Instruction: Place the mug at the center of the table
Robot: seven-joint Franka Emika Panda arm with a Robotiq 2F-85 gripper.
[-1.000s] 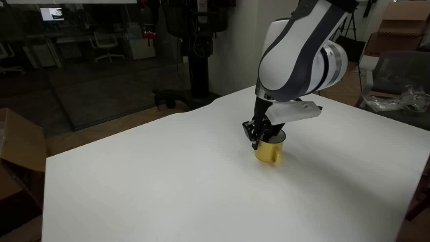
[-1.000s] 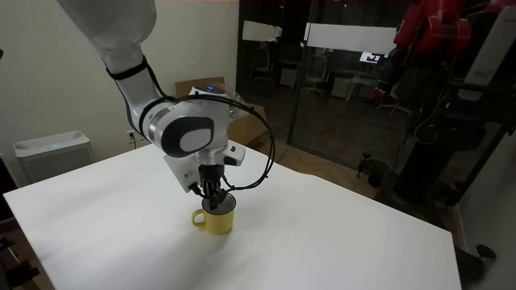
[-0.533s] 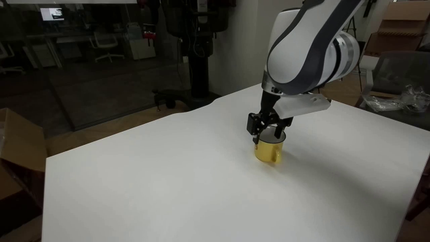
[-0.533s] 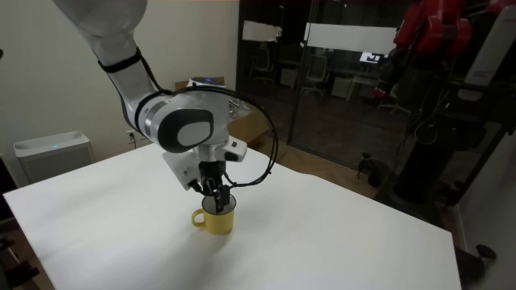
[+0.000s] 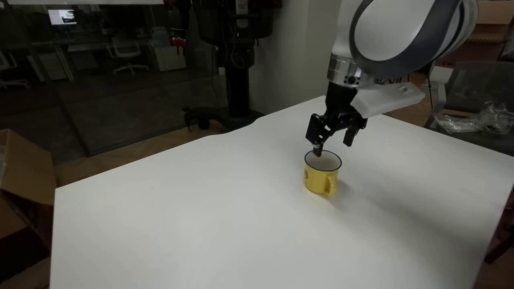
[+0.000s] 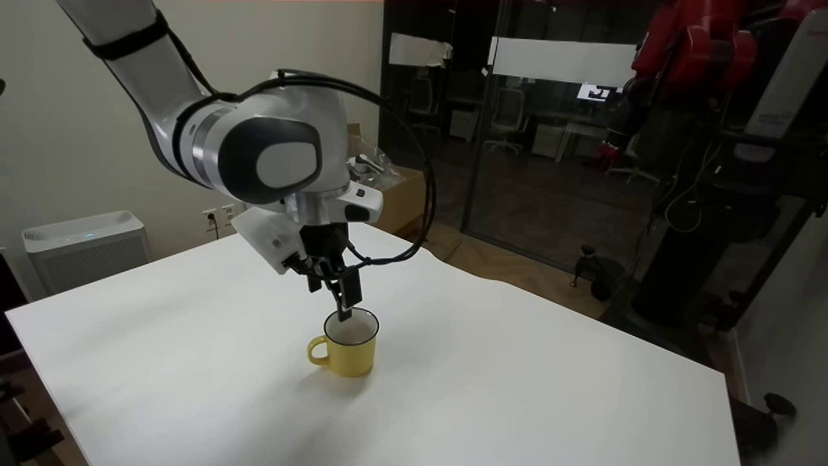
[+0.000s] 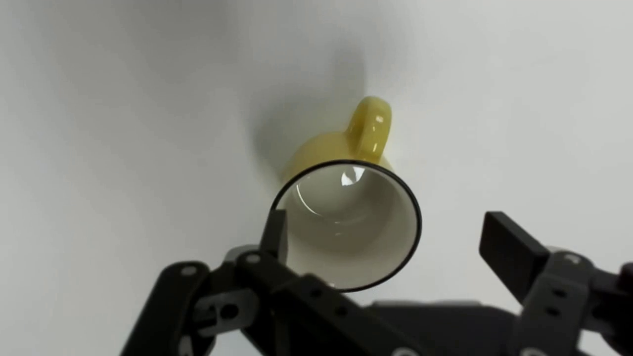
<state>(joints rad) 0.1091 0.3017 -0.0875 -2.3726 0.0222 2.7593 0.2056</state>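
Note:
The yellow mug (image 5: 319, 181) stands upright on the white table (image 5: 180, 224), around the middle of the tabletop. Its white inside and dark rim show in both exterior views, and in an exterior view its handle (image 6: 317, 350) points sideways. My gripper (image 5: 333, 146) hangs just over the mug, jaws wide apart and nothing gripped. From the wrist, the mug (image 7: 346, 222) lies off to one side between the spread fingers. One finger (image 7: 275, 235) overlaps the mug's rim in the picture; whether it touches cannot be told. The other finger (image 7: 512, 249) is well away from the mug.
Beyond the table stand a black wheeled stand (image 5: 239, 80), a chair (image 5: 478, 96) with plastic wrap and a cardboard box (image 5: 28, 172). In an exterior view, a white appliance (image 6: 87, 249) sits by the wall. A cable (image 6: 430, 194) loops out beside the arm.
The fingers have spread apart and let go of the mug's wall. The gripper has risen up out of the mug, while the mug has stayed in place.

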